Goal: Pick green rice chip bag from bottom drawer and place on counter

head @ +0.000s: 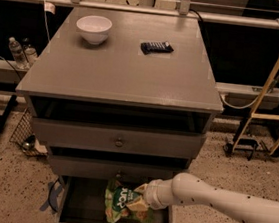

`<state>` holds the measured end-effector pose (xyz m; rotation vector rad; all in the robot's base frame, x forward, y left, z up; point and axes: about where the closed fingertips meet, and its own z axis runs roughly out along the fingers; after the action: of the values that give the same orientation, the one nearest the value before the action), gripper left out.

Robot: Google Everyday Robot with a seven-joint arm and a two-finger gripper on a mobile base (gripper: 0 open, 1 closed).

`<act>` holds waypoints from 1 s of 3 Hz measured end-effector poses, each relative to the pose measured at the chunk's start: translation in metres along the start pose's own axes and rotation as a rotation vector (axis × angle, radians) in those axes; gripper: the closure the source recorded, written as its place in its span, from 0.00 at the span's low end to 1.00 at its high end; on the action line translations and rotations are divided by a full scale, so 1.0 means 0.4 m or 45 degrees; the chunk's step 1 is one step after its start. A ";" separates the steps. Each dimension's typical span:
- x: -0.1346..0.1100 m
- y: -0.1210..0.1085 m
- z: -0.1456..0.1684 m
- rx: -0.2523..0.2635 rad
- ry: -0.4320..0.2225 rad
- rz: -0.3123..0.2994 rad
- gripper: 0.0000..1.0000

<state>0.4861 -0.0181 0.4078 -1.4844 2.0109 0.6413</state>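
The green rice chip bag (117, 202) is seen inside the bottom drawer (81, 203) — crinkled, light green, marked with a dark round logo in white letters and tan chip pictures near its lower edge. It is placed slightly right of the drawer's middle. The drawer is pulled open, its interior dark. The tool (138, 200) is set against the bag's right side. The bench (124, 71) — flat, grey, slightly glossy — is found above the drawers.
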 end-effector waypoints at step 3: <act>-0.186 0.024 -0.132 0.003 -0.006 -0.213 1.00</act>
<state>0.4865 0.0011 0.4974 -1.6275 1.8581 0.5723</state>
